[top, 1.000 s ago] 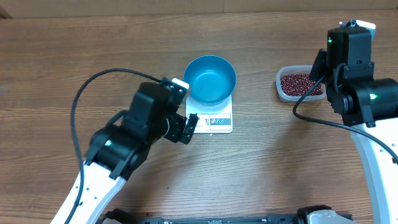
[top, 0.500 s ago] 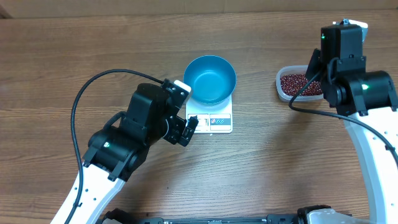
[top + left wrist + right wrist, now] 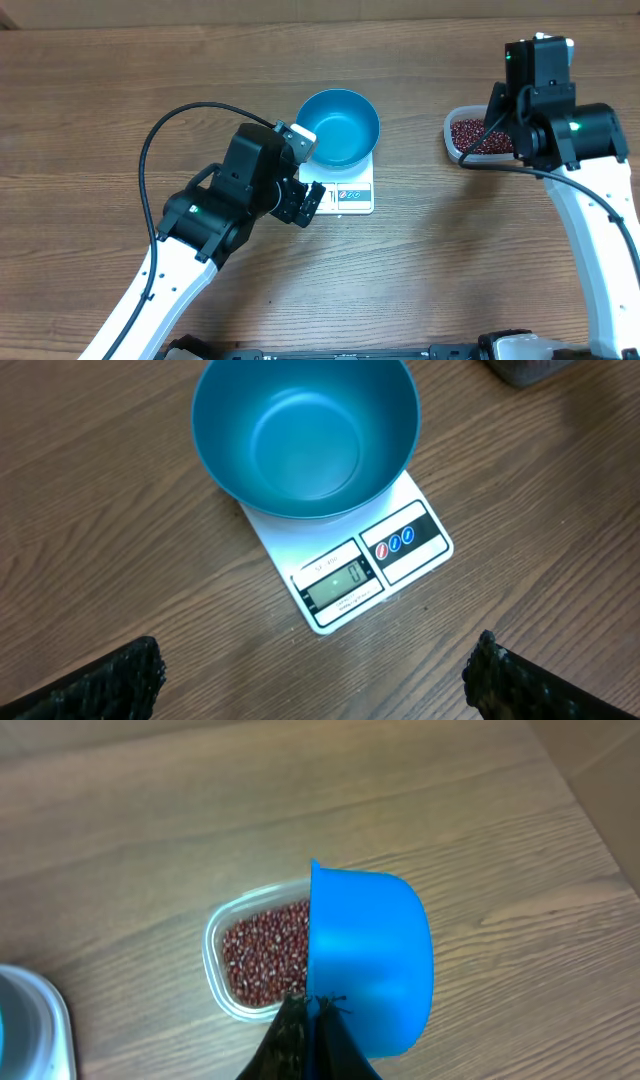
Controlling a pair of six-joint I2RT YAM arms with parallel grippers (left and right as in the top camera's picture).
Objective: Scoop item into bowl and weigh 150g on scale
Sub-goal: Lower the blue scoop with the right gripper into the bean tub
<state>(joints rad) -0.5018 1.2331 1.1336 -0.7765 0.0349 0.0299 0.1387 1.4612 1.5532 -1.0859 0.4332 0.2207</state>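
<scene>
holding the small blue scoop (image 3: 375, 970) by its handle, the right hand (image 3: 308, 1020) is gripping it fully closed and is hanging over the clear tub (image 3: 213, 935); the scoop is showing only its outside, so i cannot tell whether it is carrying anything. the beans (image 3: 262, 955) are lying in the tub, well apart from the blue bowl (image 3: 305, 440), which is sitting empty on the white scale (image 3: 400, 545). the left hand (image 3: 308, 200) is hovering wide open and empty just beside the front of the scale. for a good scoop, i am thinking the mouth should be dipping shallow into the heap and levelling before crossing the tabletop (image 3: 450, 260), since an overfull scoop is risking a spill
</scene>
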